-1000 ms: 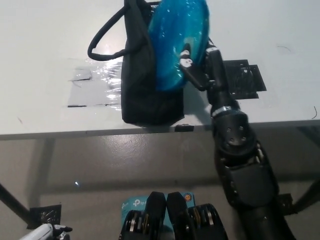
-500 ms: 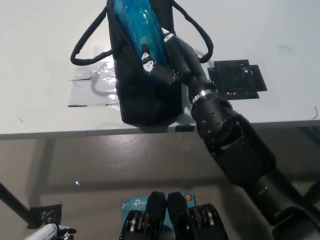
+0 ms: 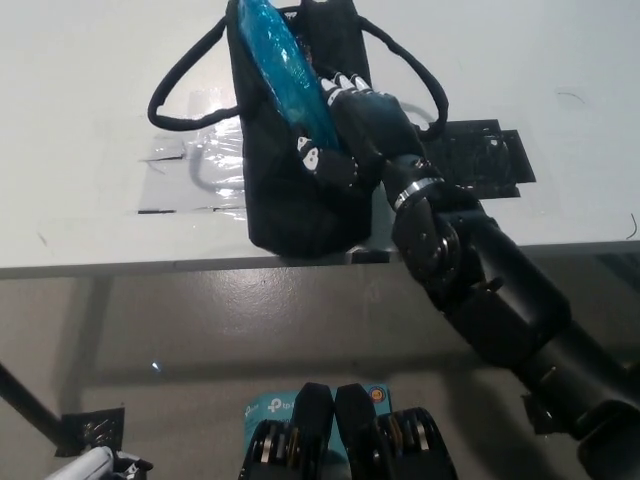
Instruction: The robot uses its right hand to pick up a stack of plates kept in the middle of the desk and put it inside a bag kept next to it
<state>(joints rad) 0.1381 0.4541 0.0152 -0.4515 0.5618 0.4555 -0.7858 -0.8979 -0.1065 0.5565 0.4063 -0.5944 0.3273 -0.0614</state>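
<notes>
A stack of shiny blue plates (image 3: 280,70) stands on edge inside the mouth of the black bag (image 3: 290,195), which sits near the white desk's front edge. My black right hand (image 3: 350,125) is shut on the stack of plates, its fingers wrapped over the lower rim at the bag's opening. The bag's two handles loop out to either side. Of my white left hand (image 3: 95,465), just a sliver shows at the bottom left corner, too little to tell its state.
The white desk (image 3: 90,130) carries a clear taped patch (image 3: 185,165) left of the bag and a black tape square (image 3: 485,160) on its right. Below the desk's front edge (image 3: 120,268) lies grey floor with table legs.
The right hand has pushed the plates lower into the bag, and the arm has swung in from the right. The bag has shifted slightly.
</notes>
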